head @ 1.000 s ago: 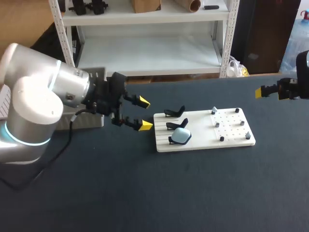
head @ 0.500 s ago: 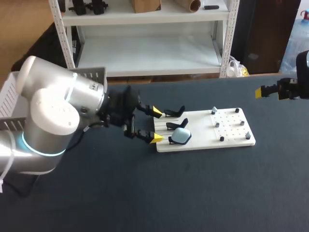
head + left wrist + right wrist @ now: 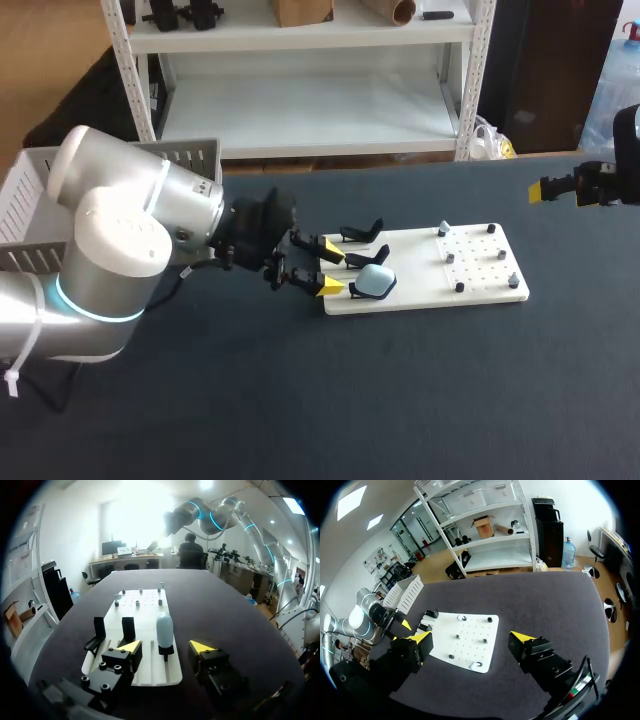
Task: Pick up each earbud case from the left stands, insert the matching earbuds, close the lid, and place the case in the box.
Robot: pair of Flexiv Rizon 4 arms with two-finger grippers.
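left gripper by pale blue earbud case
part open, case just ahead; right gripper wide, well apart.

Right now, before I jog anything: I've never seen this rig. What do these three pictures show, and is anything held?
Two robot arms at a dark table. The head view looks down from above and behind; each round picture comes from a camera on one wrist. The left tool is open, just short of a pale blue earbud case on one of three black stands on a white board; the other two stands are empty. Small pieces sit on its far pegs. The right tool hangs open at the right. Nothing is held.
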